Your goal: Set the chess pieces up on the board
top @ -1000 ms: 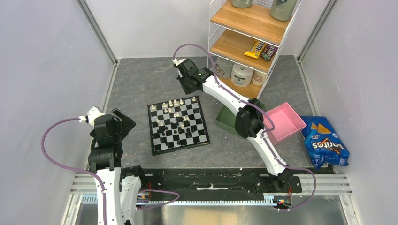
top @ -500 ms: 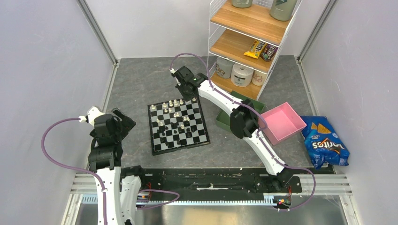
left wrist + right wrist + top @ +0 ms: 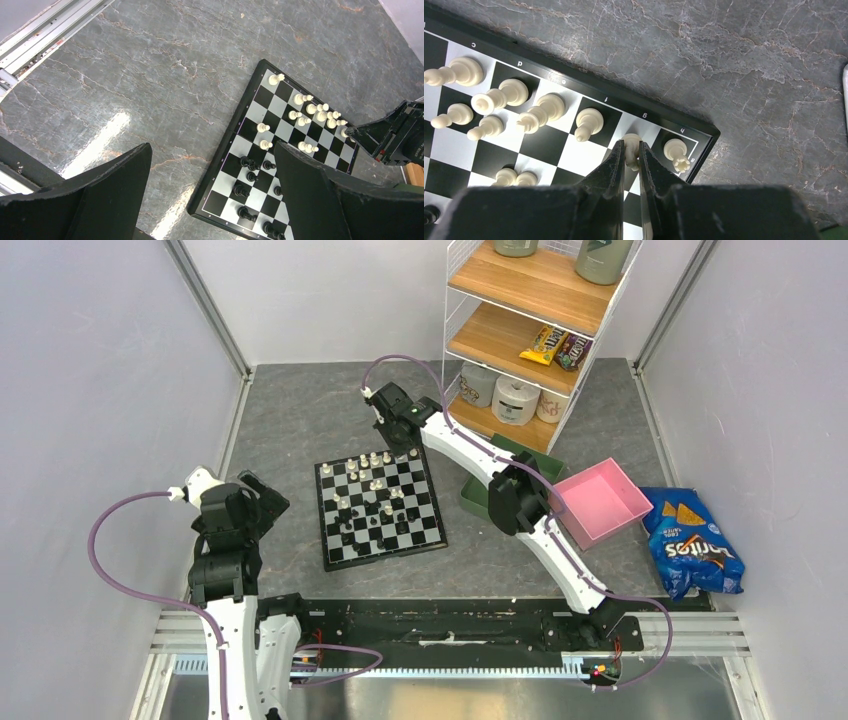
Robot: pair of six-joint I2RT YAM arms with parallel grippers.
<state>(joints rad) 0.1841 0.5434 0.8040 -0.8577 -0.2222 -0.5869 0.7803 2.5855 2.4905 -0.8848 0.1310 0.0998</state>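
Note:
The chequered board [image 3: 379,508] lies on the grey table, with cream-white pieces along its far rows and black pieces [image 3: 372,523] nearer me. My right gripper [image 3: 404,445] is over the board's far right corner, shut on a cream-white piece [image 3: 631,148] that stands over the g square of the back row [image 3: 634,131], next to a white rook [image 3: 678,154] in the corner. Several white pieces [image 3: 515,100] stand to its left. My left gripper [image 3: 212,165] is open and empty, high above the table left of the board [image 3: 295,150].
A wire shelf rack [image 3: 530,320] with snacks and paper rolls stands at the back right. A green tray [image 3: 478,492], a pink tray [image 3: 605,502] and a blue chip bag [image 3: 695,545] lie right of the board. Rails run along the table's near edge.
My right arm has moved down over the board's far right corner, carrying the white piece. The left arm has not moved.

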